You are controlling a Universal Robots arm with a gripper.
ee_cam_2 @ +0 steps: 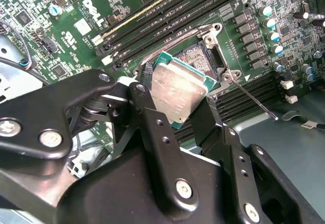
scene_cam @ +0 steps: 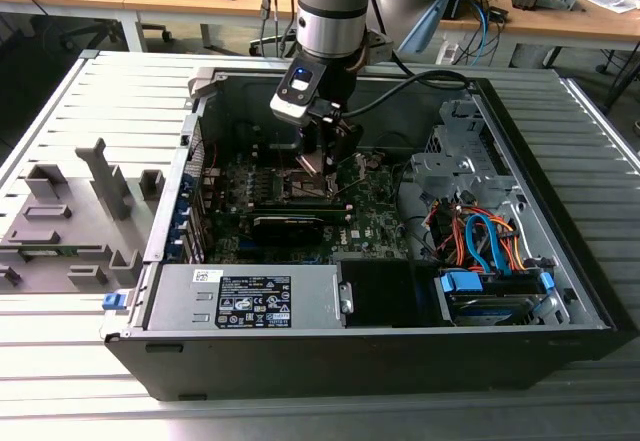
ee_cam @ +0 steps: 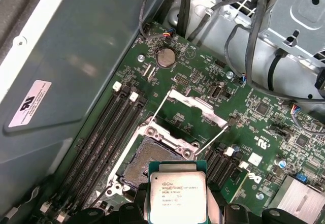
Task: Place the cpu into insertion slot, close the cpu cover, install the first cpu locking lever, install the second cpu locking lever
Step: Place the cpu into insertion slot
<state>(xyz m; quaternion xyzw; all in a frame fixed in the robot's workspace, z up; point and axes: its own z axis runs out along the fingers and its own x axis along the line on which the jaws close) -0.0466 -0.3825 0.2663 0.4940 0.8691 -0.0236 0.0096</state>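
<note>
Silvery-grey metal of the cpu [ee_cam: 177,196] faces the first wrist view, clamped by its edges between the black fingers [ee_cam_2: 147,113] of the gripper [ee_cam_2: 179,113]. Just beyond it lies the insertion slot [ee_cam: 144,163], dark and bare. Past that, the cpu cover [ee_cam: 192,103] stands tilted up, open. In the exterior view the gripper hangs at eleven o'clock from the middle of the computer case [scene_cam: 400,346]. Grey fixture blocks [scene_cam: 70,221] sit at nine o'clock on the slatted table [scene_cam: 100,91].

Silvery cpu [ee_cam_2: 180,89] tilted just abv bare insertion slot [ee_cam: 144,160]; cpu cover [ee_cam: 198,106] up, open.
</note>
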